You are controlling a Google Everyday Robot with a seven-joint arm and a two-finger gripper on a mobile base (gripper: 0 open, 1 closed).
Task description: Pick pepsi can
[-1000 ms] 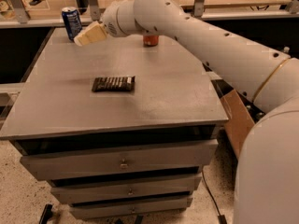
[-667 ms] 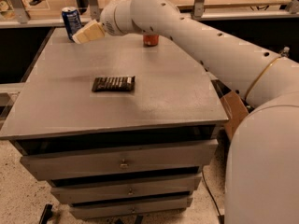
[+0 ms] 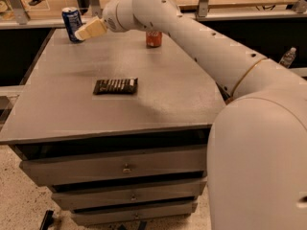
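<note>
Since the earlier frames the arm [image 3: 201, 42] has leaned a little more to the left, and the white body of the robot [image 3: 259, 162] covers more of the lower right corner. The things on the table have kept their places.

At the far left corner of the grey table [image 3: 62, 119] the pepsi can [image 3: 72, 24] stands upright, blue with a silver top. Just to its right is the gripper [image 3: 82, 33], cream coloured, pointing down and to the left at the can. Its tip meets the lower right side of the can in this view, but I cannot tell if it really touches, and I cannot tell if the gripper is open or closed.

Near the middle of the table, well apart from the can, a dark chocolate bar wrapper [image 3: 115, 86] lies flat. Further right, at the far edge, a red can [image 3: 154, 38] stands upright, partly behind the arm. Under the table top there are drawers [image 3: 120, 169]
</note>
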